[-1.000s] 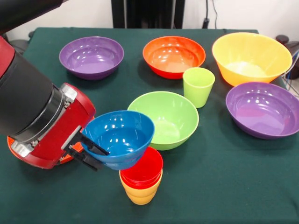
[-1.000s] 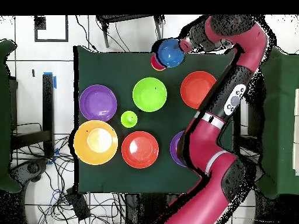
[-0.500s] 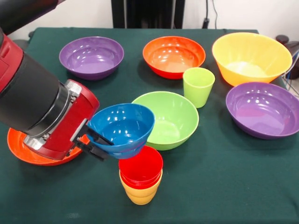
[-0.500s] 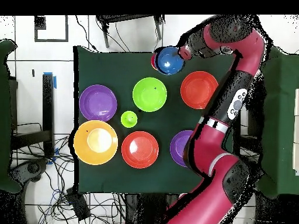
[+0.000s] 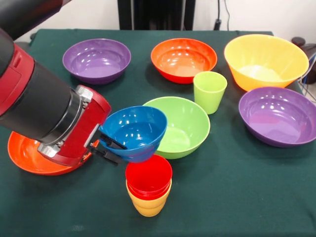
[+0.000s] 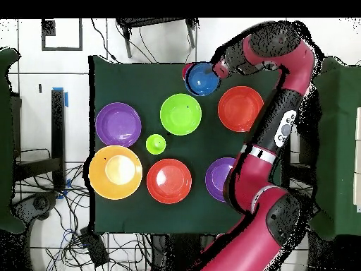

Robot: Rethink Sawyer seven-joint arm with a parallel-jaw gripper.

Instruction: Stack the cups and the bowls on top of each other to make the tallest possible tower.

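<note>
My pincer pinches the blue bowl's rim; I should centre it level above the red cup before lowering

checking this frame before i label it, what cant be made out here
- Red-orange bowl, front view: its right part is hidden behind the arm's wrist.
- Purple bowl, overhead view: the arm covers its right side.
- Red cup, overhead view: only a sliver shows beside the blue bowl.
- Yellow cup, front view: mostly hidden by the red cup nested in it.
- Gripper, front view: shut on the blue bowl's rim; inner finger's contact hidden.
</note>
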